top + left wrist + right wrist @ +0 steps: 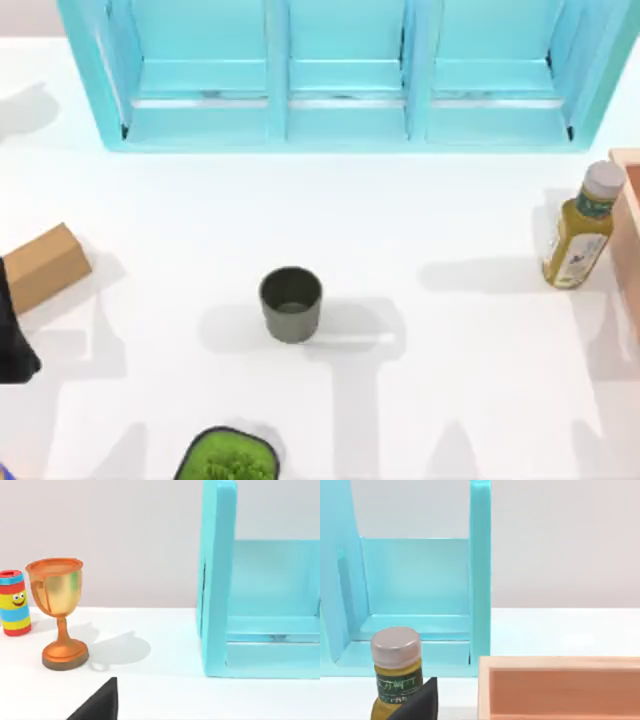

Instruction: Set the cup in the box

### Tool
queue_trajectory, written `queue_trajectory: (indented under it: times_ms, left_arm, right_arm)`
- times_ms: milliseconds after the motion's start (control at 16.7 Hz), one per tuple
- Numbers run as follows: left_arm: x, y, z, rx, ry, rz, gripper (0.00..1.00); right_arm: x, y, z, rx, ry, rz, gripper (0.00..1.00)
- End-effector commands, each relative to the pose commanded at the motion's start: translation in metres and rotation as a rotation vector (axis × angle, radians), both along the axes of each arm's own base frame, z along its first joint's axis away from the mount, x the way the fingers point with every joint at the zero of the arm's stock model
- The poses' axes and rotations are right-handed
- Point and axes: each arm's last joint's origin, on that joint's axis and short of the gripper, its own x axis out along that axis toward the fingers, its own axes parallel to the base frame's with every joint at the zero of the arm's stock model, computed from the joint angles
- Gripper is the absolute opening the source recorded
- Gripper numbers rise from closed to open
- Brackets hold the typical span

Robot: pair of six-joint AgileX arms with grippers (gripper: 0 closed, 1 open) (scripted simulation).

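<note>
Cup point(291, 303) stands mid-table; trophy point(57, 611) appears at left wrist

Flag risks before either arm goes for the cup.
1. The cup stands upright mid-table with the plant pot close in front; a low approach from that side could clip the pot.
2. The yellow bottle stands right beside the wooden box at the table's right edge; carrying the cup there may topple it.
3. The box's opening lies mostly outside the top view, so placement is hard to check.
</note>
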Motion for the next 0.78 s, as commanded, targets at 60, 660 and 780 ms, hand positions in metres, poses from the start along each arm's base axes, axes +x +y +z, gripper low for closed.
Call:
queue_trajectory:
  times_ms: [60,660,780]
  left_arm:
    - [0.000,0.000,0.000,0.000,0.000,0.000,1.00]
    - [0.000,0.000,0.000,0.000,0.000,0.000,1.00]
    - [0.000,0.000,0.000,0.000,0.000,0.000,1.00]
  right_arm:
    - [0.000,0.000,0.000,0.000,0.000,0.000,1.00]
    - [0.013,0.022,0.088,0.081,0.205,0.117,1.00]
    - [0.028,0.034,0.125,0.102,0.298,0.151,1.00]
